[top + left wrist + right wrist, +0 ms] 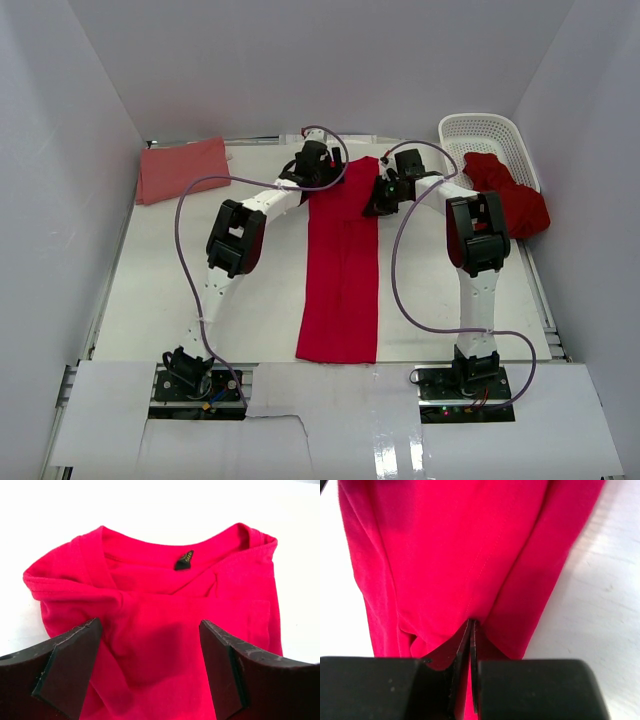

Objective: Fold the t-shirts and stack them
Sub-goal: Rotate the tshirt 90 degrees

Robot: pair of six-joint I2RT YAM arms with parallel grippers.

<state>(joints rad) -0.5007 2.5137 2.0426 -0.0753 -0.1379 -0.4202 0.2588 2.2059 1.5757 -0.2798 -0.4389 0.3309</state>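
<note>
A crimson t-shirt (340, 290) lies folded lengthwise into a long strip down the middle of the table, collar at the far end. My left gripper (320, 170) hovers over the collar end, open, and its fingers (70, 670) straddle the cloth (165, 620) below the neck label (184, 560) with nothing pinched. At the strip's far right edge my right gripper (384, 198) is shut on a fold of the same shirt (460, 555), jaws (471, 630) pressed together on the cloth. A salmon-pink t-shirt (182, 168) lies folded at the far left.
A white lattice basket (490, 135) stands at the far right corner, with a heap of red t-shirts (512, 200) spilling out of its near end. White walls close in the table on three sides. Purple cables loop from both arms.
</note>
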